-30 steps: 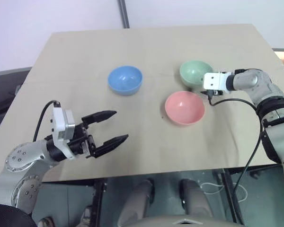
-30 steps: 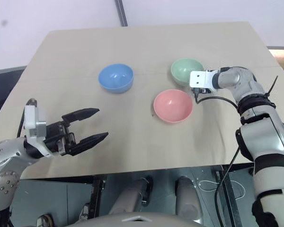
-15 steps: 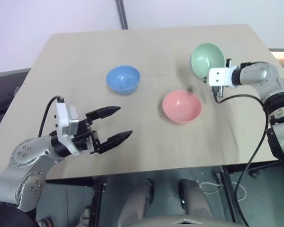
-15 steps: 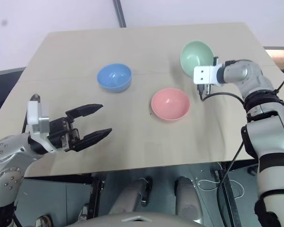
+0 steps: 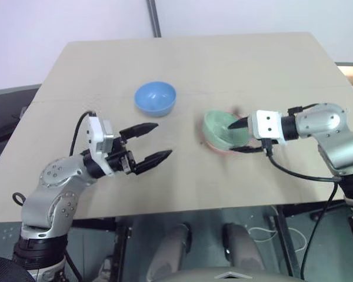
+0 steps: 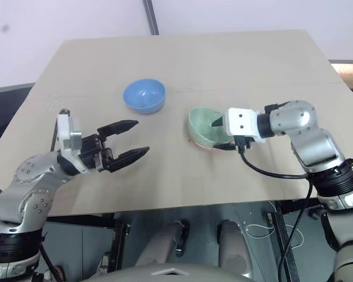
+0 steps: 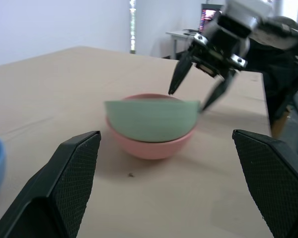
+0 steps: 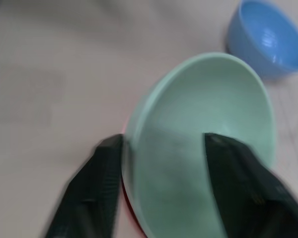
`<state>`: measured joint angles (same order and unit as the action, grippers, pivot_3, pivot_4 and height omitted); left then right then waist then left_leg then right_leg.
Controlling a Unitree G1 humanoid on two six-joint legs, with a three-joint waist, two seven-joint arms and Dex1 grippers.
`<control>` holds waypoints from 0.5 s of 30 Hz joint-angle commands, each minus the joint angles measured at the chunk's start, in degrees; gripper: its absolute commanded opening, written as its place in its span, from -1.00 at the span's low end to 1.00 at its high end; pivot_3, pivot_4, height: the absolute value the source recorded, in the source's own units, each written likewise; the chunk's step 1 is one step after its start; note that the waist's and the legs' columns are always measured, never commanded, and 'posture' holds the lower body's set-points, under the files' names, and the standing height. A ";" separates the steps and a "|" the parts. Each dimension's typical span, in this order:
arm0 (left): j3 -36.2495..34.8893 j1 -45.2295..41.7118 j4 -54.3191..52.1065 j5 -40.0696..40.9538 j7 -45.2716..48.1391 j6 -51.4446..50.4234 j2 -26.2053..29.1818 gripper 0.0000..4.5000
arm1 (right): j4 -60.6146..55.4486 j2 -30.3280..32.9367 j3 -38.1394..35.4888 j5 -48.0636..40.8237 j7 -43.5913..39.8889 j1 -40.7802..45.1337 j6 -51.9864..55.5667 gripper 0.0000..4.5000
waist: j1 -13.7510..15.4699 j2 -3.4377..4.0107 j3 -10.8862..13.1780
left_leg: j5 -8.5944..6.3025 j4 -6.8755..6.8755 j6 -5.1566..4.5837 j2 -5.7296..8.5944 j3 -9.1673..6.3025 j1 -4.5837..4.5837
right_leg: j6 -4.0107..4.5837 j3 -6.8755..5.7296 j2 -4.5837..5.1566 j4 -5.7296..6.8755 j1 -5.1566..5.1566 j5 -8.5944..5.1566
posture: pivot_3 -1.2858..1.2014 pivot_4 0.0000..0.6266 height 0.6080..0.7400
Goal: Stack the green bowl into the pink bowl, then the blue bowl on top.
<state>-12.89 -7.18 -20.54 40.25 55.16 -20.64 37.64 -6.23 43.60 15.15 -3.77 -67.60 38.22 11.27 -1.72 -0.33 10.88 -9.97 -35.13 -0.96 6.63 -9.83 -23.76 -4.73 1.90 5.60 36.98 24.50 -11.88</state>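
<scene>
Green bowl (image 5: 225,128) is sitting inside the pink bowl (image 7: 150,144), tilted a bit, not fully seated level; only a thin pink rim is showing under it in the head views.

Right gripper (image 5: 240,136) is reaching in level from the right side, fingers spread apart. One finger is lying over the green bowl's interior, the other is sitting outside the rim on the near side, so the bowl wall is between them. In the right wrist view the two fingers (image 8: 92,193) are straddling the green rim with a gap either side. In the left wrist view both fingertips look clear of the bowl, so it isn't clamping anything. Whether a tip is grazing the rim, can't tell.

Left gripper (image 5: 151,143) is hovering over the tan table (image 5: 106,64), fingers wide apart, holding nothing, pointing toward the stacked pair. Stack is ahead of it, well apart, framed between its own two fingers (image 7: 64,183) in the left wrist view.

Blue bowl (image 5: 155,98) is standing upright by itself on the table, beyond the left gripper's fingertips and off to the far side of the stack from the right gripper. Nothing is touching it.
</scene>
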 commanded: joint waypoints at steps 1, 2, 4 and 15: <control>-1.40 -3.11 0.17 -0.86 -2.79 -0.57 1.00 1.00 | -5.55 0.97 -7.68 -3.91 3.31 -0.30 5.32 0.92 | 0.19 0.00 0.00 | 0.00 0.00 0.00 0.00 -0.01 0.00 | 0.00 -0.01 -0.01 0.00 0.00 0.00 | 0.03 -0.52 1.00; -1.50 -4.35 0.75 -1.80 -4.03 -1.27 1.74 1.00 | -7.66 1.11 -10.07 -6.49 3.82 -1.08 7.76 0.92 | 0.52 -0.01 0.01 | 0.00 0.01 0.00 0.00 -0.03 -0.05 | 0.01 -0.02 0.00 0.00 0.05 0.00 | 0.03 -0.52 1.00; 0.33 -8.74 3.61 -12.61 -11.70 1.23 3.34 1.00 | -13.92 1.01 -16.41 -13.76 5.36 -4.30 14.79 0.92 | 1.13 -0.02 0.01 | 0.00 0.02 0.00 0.00 -0.03 -0.10 | 0.01 -0.01 -0.01 0.00 0.10 0.01 | 0.03 -0.52 1.00; 29.69 -38.84 37.38 -52.06 -9.33 17.25 7.92 1.00 | -25.99 -5.84 -19.05 -15.18 23.12 -14.50 22.43 0.92 | 2.33 -0.12 -0.05 | 0.00 0.00 -0.02 0.07 0.15 -0.10 | -0.08 -0.13 -0.01 -0.09 0.00 0.04 | 0.03 -0.52 1.00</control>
<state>13.97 -42.56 11.82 -7.14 45.06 -6.10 46.00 -30.10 38.27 -4.26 -19.78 -47.00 23.52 33.70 0.61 -0.45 10.82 -9.97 -35.13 -0.98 6.70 -9.68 -23.87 -4.81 1.76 5.59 36.87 24.51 -11.84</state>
